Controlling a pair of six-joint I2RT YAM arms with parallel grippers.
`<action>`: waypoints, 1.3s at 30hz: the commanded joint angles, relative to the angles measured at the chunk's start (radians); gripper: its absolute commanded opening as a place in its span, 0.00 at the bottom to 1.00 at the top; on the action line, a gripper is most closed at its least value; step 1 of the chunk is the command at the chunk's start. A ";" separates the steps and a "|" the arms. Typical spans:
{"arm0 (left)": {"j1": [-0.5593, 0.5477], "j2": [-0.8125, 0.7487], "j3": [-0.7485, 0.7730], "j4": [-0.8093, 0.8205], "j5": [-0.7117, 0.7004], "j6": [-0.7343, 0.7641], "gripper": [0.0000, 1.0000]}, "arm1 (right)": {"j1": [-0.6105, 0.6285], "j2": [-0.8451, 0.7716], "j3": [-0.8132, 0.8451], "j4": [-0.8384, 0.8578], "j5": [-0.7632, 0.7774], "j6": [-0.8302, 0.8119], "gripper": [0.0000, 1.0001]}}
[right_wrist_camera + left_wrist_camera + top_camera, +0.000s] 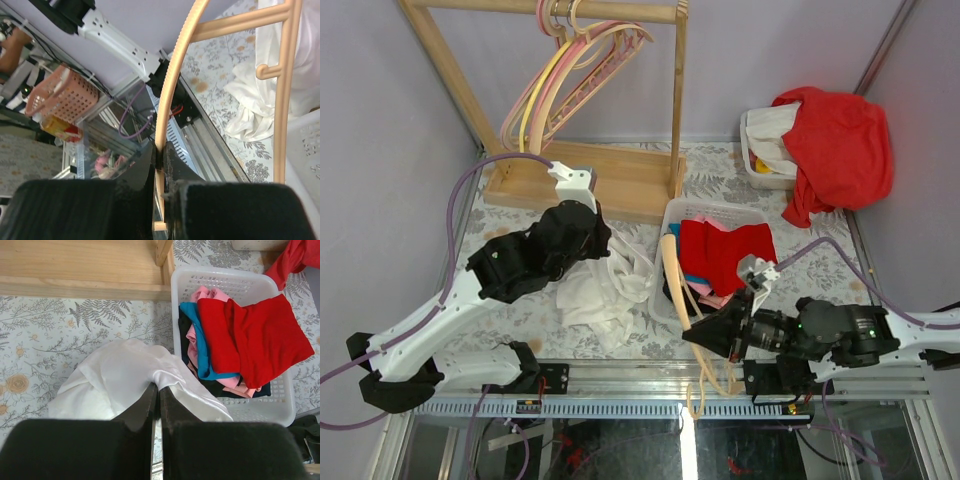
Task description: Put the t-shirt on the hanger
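Left gripper [156, 391]: its fingers are pressing together, pinching a raised fold of the t-shirt [125, 372].
T-shirt: it is hanging from the left gripper, its lower part resting on the desk [720, 175], just beside the left wall of the white basket [175, 290], in front of the wooden rack base [620, 180].
Right gripper [160, 150]: it is clamping tight on the curved shoulder of the hanger [170, 100].
Hanger: it is slanting past the basket's near left corner, reaching out over the desk's near edge.
Basket: it is holding red, blue, pink and black clothes.
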 commanded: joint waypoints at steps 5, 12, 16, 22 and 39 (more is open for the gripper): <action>0.005 0.018 0.038 0.014 -0.030 0.033 0.00 | 0.672 0.010 0.104 0.023 0.064 -0.006 0.00; 0.004 0.013 0.024 0.035 -0.042 0.036 0.00 | 0.666 0.119 0.218 -0.141 0.180 -0.039 0.00; 0.005 0.015 0.022 0.035 -0.050 0.037 0.00 | 0.539 0.238 0.270 -0.208 0.127 -0.084 0.00; 0.004 0.015 0.033 0.024 -0.065 0.039 0.00 | 0.241 0.309 0.257 -0.081 -0.282 -0.116 0.00; 0.003 -0.061 -0.048 0.025 -0.106 0.060 0.00 | -0.375 0.229 0.009 0.287 -0.958 0.271 0.00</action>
